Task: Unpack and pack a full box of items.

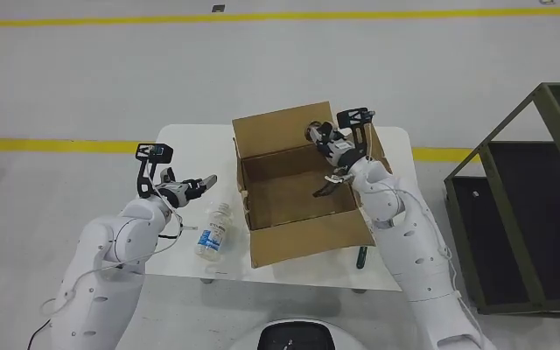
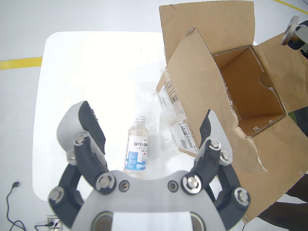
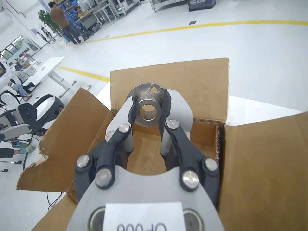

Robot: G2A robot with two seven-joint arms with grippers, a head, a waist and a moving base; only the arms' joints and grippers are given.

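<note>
Right tool (image 3: 148,109) grips metal flange (image 3: 142,93) above open box (image 3: 168,80)

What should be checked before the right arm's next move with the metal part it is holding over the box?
1. Right gripper shut on metal flanged sleeve: ok.
2. Sleeve above the cardboard box, flaps open: ok.
3. Left gripper open, holding nothing: ok.
4. Plastic bottle lying on the table, outside the box: ok.
5. How firmly the sleeve is gripped: cannot tell.
</note>
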